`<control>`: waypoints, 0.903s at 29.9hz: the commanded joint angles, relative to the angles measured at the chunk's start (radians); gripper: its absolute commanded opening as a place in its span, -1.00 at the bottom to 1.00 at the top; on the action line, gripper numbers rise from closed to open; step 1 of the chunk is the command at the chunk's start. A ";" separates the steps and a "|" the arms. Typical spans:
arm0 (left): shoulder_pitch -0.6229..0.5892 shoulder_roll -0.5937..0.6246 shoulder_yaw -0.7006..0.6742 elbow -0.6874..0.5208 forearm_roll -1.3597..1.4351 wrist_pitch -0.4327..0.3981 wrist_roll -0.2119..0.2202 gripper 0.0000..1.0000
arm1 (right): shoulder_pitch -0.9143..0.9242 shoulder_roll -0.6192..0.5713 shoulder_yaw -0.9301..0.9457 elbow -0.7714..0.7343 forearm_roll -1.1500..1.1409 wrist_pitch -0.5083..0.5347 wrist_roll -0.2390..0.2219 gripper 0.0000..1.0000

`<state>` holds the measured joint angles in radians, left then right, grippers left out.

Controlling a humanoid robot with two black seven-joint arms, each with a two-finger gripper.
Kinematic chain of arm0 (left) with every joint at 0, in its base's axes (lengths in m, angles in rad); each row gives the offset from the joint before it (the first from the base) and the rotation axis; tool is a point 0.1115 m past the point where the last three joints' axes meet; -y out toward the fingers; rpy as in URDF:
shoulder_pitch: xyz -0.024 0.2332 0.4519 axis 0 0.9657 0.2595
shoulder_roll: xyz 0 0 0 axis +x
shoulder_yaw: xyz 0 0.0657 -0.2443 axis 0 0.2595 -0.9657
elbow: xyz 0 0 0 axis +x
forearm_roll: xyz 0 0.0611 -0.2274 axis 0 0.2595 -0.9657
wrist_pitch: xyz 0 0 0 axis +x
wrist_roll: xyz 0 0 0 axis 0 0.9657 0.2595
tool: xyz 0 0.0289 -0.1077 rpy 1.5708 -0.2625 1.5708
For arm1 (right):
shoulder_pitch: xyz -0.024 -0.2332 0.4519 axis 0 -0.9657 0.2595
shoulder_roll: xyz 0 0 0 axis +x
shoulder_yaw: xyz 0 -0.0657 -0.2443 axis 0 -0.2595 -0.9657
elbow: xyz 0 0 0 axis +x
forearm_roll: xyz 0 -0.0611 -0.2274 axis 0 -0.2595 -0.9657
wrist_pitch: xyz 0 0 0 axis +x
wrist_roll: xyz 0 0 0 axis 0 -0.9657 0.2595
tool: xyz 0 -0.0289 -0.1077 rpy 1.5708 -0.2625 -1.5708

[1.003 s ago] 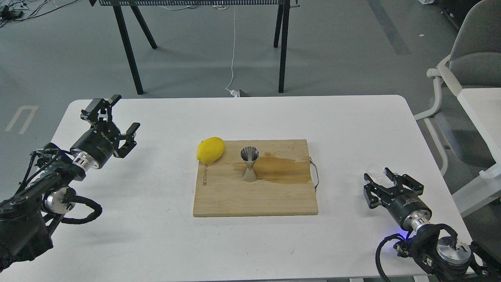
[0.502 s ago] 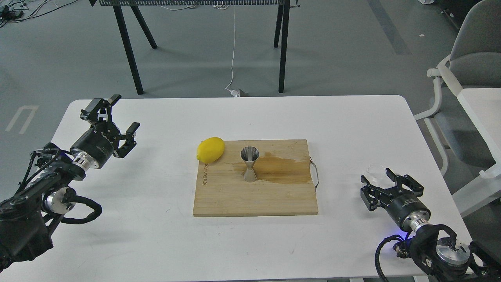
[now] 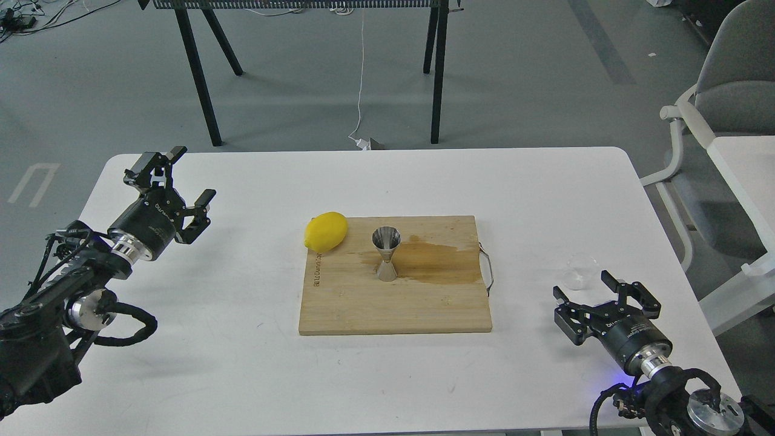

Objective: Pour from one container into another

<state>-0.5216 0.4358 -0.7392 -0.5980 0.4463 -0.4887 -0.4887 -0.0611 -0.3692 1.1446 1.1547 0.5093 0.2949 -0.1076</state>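
Observation:
A small clear glass cup (image 3: pixel 580 270) stands upright on the white table (image 3: pixel 242 375) at the right, beyond the board. My right gripper (image 3: pixel 586 293) is open just in front of the cup, apart from it, with nothing between its fingers. The shiny steel jigger (image 3: pixel 385 252) stands upright near the middle of the wooden cutting board (image 3: pixel 393 309), beside a brown wet stain (image 3: pixel 439 261). My left gripper (image 3: pixel 191 175) is open and empty over the table's left side, far from both.
A yellow lemon (image 3: pixel 326 231) rests on the board's far left corner. A metal handle (image 3: pixel 487 269) sticks out of the board's right edge. A grey chair (image 3: pixel 720 103) and a second white table (image 3: pixel 745 175) stand to the right.
My right gripper has drawn back toward me and away from the glass cup, which now stands free on the table. The left arm has not moved.

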 commanded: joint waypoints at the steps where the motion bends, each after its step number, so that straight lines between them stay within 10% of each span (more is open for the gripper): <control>1: 0.000 -0.002 0.000 0.000 -0.001 0.000 0.000 0.99 | -0.008 -0.043 0.004 0.074 0.000 0.006 0.005 0.90; 13: 0.002 -0.003 -0.011 0.000 -0.012 0.000 0.000 0.99 | 0.052 -0.128 0.061 0.174 -0.011 0.010 0.006 0.91; 27: 0.022 0.057 -0.011 0.001 -0.136 0.000 0.000 0.99 | 0.409 -0.102 0.029 -0.059 -0.140 0.013 0.012 0.91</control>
<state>-0.5003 0.4796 -0.7496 -0.5966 0.3330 -0.4887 -0.4887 0.3045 -0.4874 1.1766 1.1318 0.3704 0.3074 -0.0962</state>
